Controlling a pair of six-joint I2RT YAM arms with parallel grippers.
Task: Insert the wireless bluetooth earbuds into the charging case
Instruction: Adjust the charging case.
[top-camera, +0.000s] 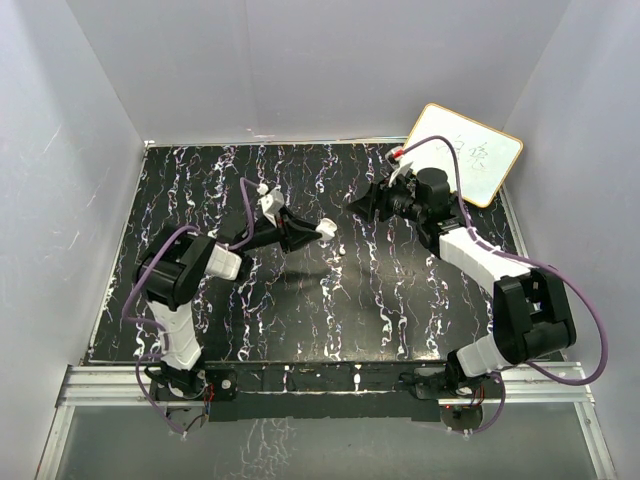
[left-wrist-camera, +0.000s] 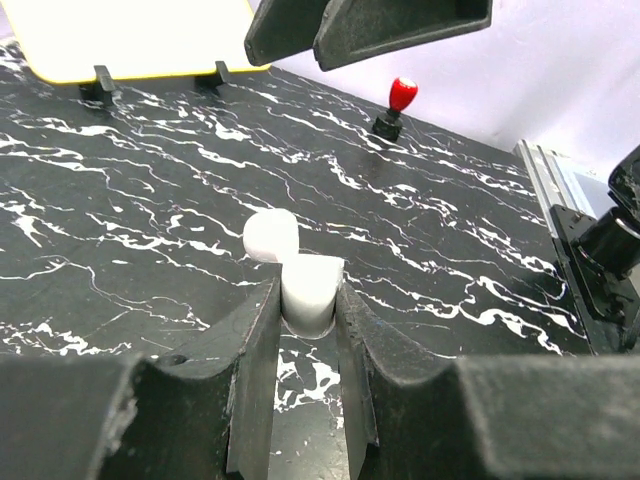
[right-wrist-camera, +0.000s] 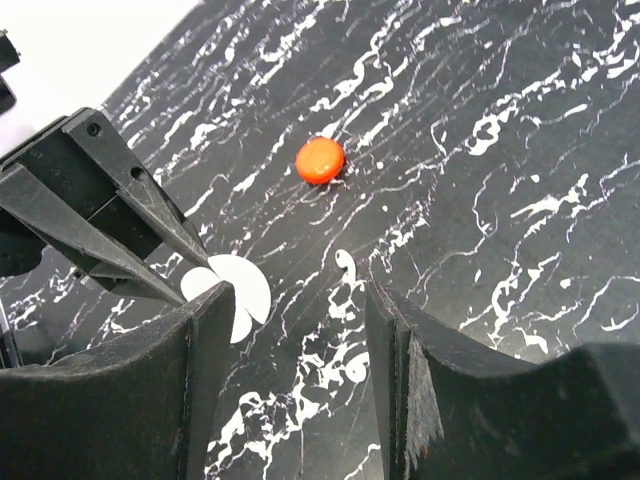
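Observation:
My left gripper (left-wrist-camera: 308, 300) is shut on the white charging case (left-wrist-camera: 305, 290), held above the table with its round lid (left-wrist-camera: 270, 238) flipped open. From above, the case (top-camera: 326, 228) hangs near mid-table. One of the earbuds (left-wrist-camera: 402, 95), a tiny white piece, lies on the table near the case. It is in the right wrist view (right-wrist-camera: 320, 160) and the top view (top-camera: 398, 153). My right gripper (right-wrist-camera: 300, 300) is open and empty, hovering just right of the case (right-wrist-camera: 245, 290). From above, the right gripper (top-camera: 362, 200) faces the left one (top-camera: 322, 229).
A whiteboard (top-camera: 465, 152) with a yellow frame leans at the back right on black feet (left-wrist-camera: 100, 80). The black marbled table (top-camera: 300, 300) is walled in white on three sides. An aluminium rail (top-camera: 330, 385) with the arm bases runs along the near edge.

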